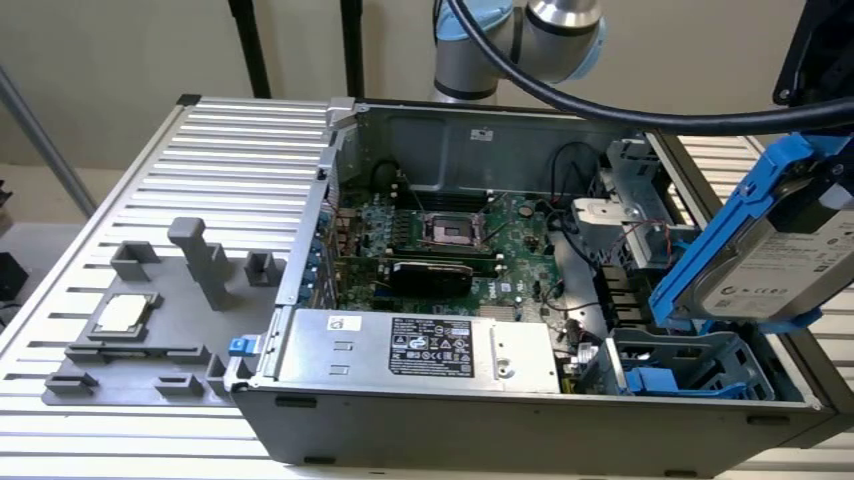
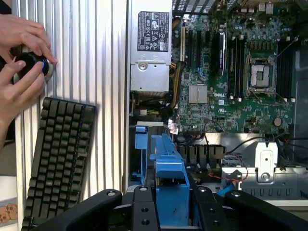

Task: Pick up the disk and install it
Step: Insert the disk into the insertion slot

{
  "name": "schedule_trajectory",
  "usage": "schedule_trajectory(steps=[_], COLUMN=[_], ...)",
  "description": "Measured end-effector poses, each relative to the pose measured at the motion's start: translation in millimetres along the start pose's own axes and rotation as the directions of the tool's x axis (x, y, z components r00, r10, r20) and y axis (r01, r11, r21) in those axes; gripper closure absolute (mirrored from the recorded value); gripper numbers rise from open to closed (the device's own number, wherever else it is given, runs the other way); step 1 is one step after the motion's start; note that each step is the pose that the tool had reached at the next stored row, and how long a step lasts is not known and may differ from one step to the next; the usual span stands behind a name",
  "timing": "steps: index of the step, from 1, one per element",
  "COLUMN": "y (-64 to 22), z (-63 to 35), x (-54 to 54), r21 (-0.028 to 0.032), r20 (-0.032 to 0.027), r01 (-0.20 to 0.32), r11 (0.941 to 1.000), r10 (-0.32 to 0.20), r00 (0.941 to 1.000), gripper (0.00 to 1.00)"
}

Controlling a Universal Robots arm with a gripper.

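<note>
Pickup done: gripper (image 2: 171, 206) clamped on the disk (image 1: 787, 262) by its blue frame. Disk hangs tilted above the computer case (image 1: 534, 425), over its drive bay (image 1: 687, 372). Not yet installed.

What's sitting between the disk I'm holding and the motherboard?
In the exterior view, a silver metal bracket and some loose cables lie between the disk and the motherboard.
</note>
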State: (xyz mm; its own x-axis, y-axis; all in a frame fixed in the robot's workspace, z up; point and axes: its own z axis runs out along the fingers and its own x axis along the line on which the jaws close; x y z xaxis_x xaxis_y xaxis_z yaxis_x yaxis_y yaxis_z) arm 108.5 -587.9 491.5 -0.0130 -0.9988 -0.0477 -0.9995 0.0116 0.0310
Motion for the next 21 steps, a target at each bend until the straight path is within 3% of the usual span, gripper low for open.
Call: schedule_trajectory(steps=[21], y=[3.8], z=[34.5], x=[2.0], r21=[-0.0020], r20=[-0.0005], r01=[0.016], r11=[0.9999], r10=[-0.016], r00=[0.9999], gripper=[0.68])
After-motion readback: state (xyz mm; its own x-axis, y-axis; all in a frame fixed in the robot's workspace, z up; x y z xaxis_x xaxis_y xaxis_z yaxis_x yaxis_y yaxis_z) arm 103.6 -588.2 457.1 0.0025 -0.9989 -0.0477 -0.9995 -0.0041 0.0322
